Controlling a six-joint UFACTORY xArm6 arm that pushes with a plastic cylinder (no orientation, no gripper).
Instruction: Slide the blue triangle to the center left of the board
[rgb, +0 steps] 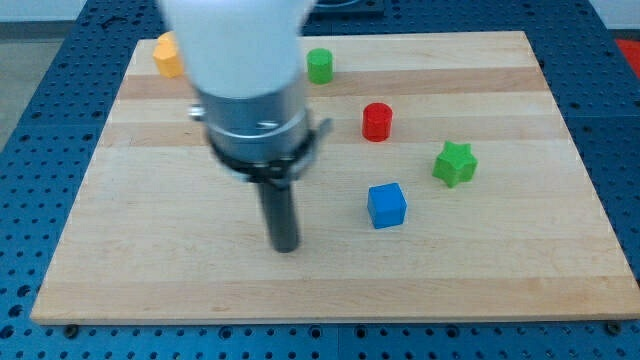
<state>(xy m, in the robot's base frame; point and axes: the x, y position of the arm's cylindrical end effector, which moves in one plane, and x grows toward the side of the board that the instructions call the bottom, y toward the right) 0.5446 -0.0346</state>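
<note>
My tip (286, 246) rested on the table (150, 270), left of the blue cube (387, 205), touching no block. There was no claw to see. The arm (240, 60) partly hid the orange block (168, 54); no blue triangle showed.

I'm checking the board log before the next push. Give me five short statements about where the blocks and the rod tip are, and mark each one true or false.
1. My tip touches the blue cube. False: bare board lies between them, the tip at the cube's left.
2. The red cylinder sits above the blue cube in the view. True.
3. The green star is the block nearest the view's right. True.
4. The orange block lies at the view's bottom. False: it is at the top left, partly hidden by the arm.
5. A blue triangle is visible. False: none shows.
</note>
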